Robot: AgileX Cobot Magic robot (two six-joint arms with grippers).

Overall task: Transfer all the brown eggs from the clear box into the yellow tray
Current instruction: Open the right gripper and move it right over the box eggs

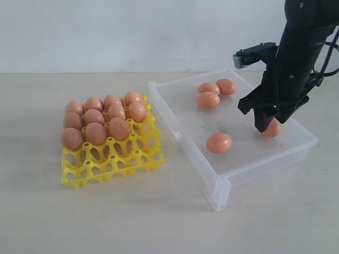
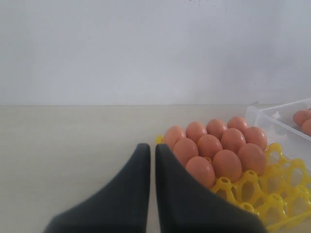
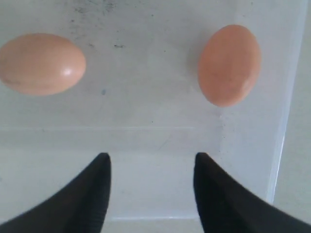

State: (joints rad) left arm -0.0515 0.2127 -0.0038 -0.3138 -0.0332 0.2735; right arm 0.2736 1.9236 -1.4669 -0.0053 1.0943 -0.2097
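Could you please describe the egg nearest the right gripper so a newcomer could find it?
Find the clear box right of the yellow tray. Of the five brown eggs in it, this egg lies by the right-hand wall, the only one partly hidden behind the right gripper.

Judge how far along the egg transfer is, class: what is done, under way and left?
Done: eleven brown eggs sit in the yellow tray. In hand: nothing is gripped; the right pincer hangs open over the clear box, near one egg. Left: five eggs lie in the box.
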